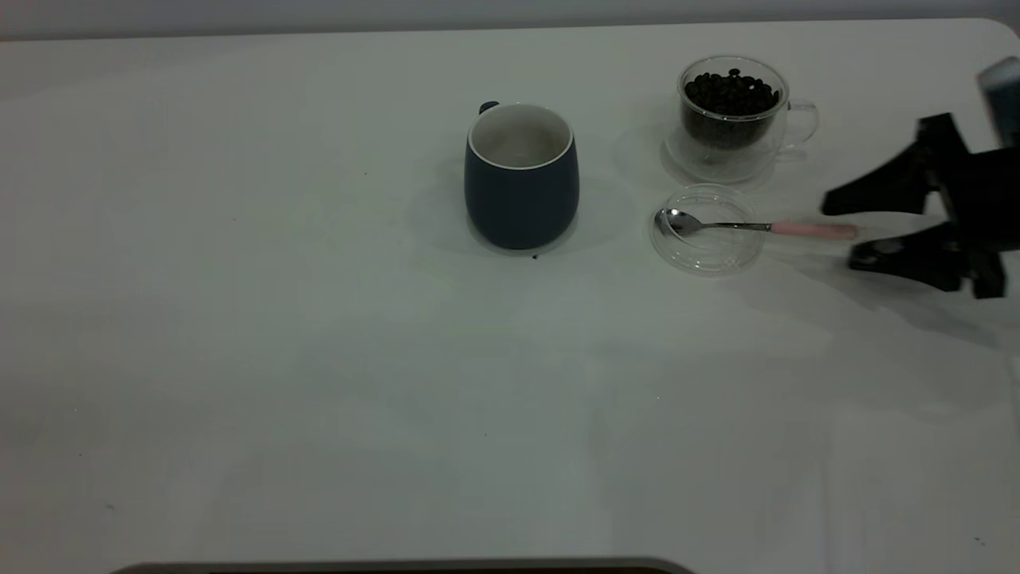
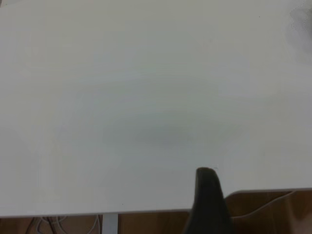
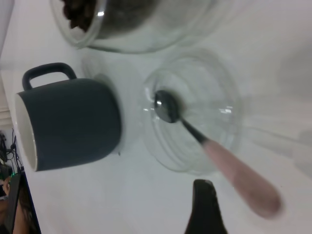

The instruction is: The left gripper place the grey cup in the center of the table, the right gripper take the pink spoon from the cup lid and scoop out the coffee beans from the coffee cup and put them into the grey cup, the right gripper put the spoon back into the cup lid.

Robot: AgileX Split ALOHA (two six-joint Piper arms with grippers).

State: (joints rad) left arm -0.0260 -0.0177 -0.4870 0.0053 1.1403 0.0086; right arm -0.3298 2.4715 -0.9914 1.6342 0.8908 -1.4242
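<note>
The table [image 1: 319, 383] is lying white and plain under everything, with a rounded corner showing at the far side; its near part is carrying nothing.

Taking the grey cup [image 1: 522, 177] as the landmark: it is standing upright around the middle of the table, its white inside is looking empty and its small dark handle is pointing to the far side. To its right, and slightly nearer, the cup lid [image 1: 706, 229] is lying flat. The pink spoon [image 1: 757, 227] is resting with its bowl inside the lid, and its pink handle is sticking out over the rim, away from the grey cup. Farther back, to the right of the grey cup and just beside the lid, the coffee cup [image 1: 735, 112] is standing, and the coffee beans [image 1: 731, 94] are filling it nearly to the rim.

I am judging the spoon to be light, stiff and slippery on its metal part. The pink handle end is giving the best place to hold, because it is free of the glass lid, which is fragile and may slide if it is pushed.

The right gripper [image 1: 841, 233] is moving at the right, well beyond the lid, with its fingers spread wide, one on each side of the handle tip, and not holding it. The left gripper [image 2: 208, 195] is parked far from the grey cup, over the bare table edge; its fingers are standing wide open.
</note>
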